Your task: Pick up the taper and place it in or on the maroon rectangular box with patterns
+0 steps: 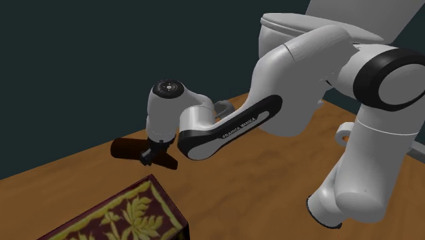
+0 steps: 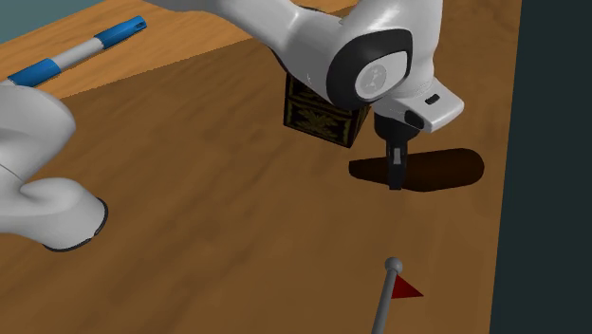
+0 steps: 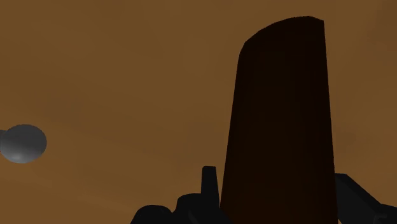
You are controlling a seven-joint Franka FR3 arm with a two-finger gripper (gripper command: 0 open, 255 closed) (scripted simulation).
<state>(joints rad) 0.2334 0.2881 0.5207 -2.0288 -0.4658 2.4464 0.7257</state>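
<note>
Lying flat near the tabletop's wall-side edge, the dark brown taper (image 2: 446, 169) sits between the fingers of the gripper (image 2: 396, 176), which press against its two sides. The grasp looks made. Next comes a clean lift, then carrying it to the patterned maroon box (image 1: 122, 211), close by.

Dark brown taper (image 1: 127, 148), lying flat on wooden table (image 1: 68, 178), near maroon box (image 1: 129, 213) with gold leaf patterns
</note>
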